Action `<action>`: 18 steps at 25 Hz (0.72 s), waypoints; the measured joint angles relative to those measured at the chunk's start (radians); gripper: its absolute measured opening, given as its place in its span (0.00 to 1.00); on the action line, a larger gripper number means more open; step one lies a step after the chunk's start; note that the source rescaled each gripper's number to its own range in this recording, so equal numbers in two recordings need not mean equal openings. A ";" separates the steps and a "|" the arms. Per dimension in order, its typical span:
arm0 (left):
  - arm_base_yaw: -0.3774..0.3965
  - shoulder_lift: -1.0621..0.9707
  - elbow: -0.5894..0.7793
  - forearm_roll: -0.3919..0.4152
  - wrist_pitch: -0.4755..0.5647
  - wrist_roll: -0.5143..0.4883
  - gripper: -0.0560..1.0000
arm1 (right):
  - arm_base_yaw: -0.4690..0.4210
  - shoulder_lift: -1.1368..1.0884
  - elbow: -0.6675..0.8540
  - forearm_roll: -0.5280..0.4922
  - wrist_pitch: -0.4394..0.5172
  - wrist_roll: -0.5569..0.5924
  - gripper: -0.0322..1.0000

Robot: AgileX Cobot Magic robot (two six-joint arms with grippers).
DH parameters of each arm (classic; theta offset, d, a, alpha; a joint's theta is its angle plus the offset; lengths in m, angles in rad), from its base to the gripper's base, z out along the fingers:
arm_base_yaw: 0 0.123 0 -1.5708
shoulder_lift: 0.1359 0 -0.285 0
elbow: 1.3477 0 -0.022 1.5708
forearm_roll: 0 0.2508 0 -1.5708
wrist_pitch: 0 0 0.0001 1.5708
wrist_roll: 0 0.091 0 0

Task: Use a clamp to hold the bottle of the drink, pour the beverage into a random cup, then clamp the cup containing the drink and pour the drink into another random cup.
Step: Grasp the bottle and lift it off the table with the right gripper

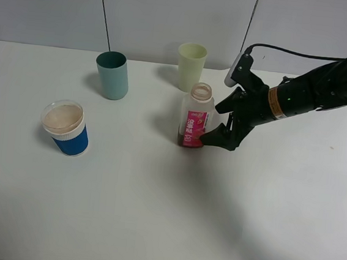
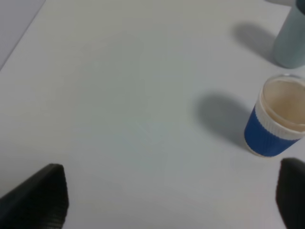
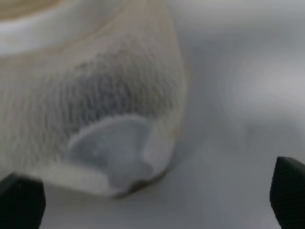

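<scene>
One small translucent whitish plastic bottle (image 1: 197,111) with a pink-red label stands upright right of the middle of the white table (image 1: 153,214), with a thin band of dark brown liquid (image 1: 187,143) at its base. Three cups share the table: a teal cup (image 1: 112,75) at the far left, a pale green cup (image 1: 191,66) just beyond the bottle, and a clear plastic cup with a blue sleeve (image 1: 66,127) at the near left. The black right gripper (image 1: 213,121) reaches in from the right, fingers spread wide and released. The bottle sits at their tips, partly between them, with a gap on one side. The left gripper (image 2: 164,200) hangs over the table, fingers apart and grasping nothing.
</scene>
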 joint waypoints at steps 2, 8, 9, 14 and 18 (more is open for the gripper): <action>0.000 0.000 0.000 0.000 0.000 0.000 0.64 | 0.009 0.010 -0.013 -0.001 -0.001 0.000 0.89; 0.000 0.000 0.000 0.000 0.000 0.000 0.64 | 0.022 0.022 -0.029 -0.001 -0.007 0.000 0.89; 0.000 0.000 0.000 0.000 0.000 0.000 0.64 | 0.022 0.023 -0.029 -0.001 -0.011 0.001 0.89; 0.000 0.000 0.000 0.000 0.000 0.000 0.64 | 0.032 0.025 -0.029 -0.002 -0.016 0.001 0.89; 0.000 0.000 0.000 0.000 0.000 0.000 0.64 | 0.042 0.025 -0.029 -0.002 -0.021 0.001 0.89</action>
